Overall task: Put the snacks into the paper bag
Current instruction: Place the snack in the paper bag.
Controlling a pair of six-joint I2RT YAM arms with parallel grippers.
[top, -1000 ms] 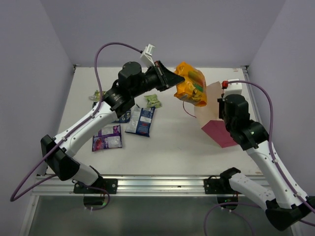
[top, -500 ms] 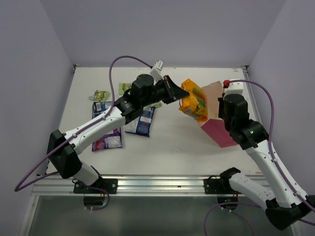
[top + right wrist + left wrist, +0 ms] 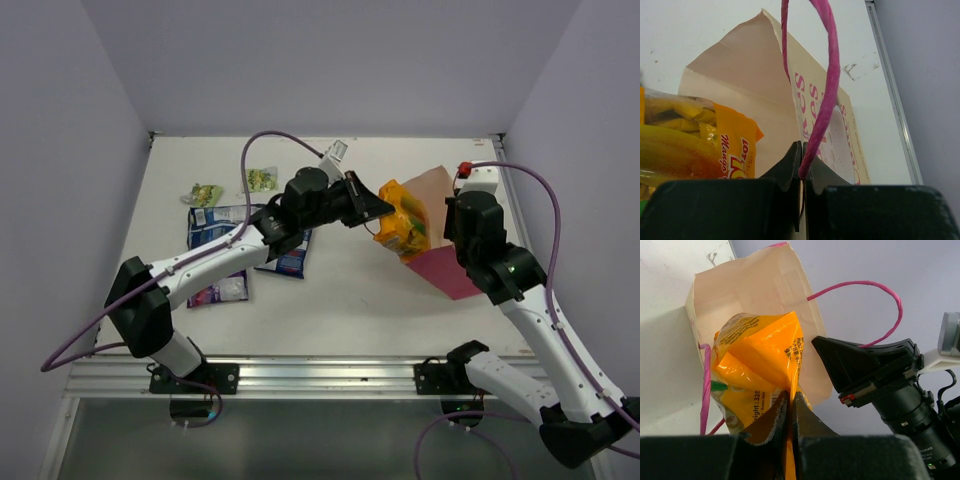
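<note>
Bright, even light from overhead — the white table top (image 3: pixel 350 285) carries only faint, soft shadows. Each wrist view blurs its own black fingers (image 3: pixel 809 426) up close; the glossy orange plastic packet (image 3: pixel 757 365) shows mild glare, perhaps slightly washed out.

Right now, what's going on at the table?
The left gripper is shut on the edge of the orange packet, with the packet partly inside the paper bag. The right gripper is shut on the bag's pink handle, holding the bag tilted open. Two blue packets, a purple packet and two green packets lie on the table.
</note>
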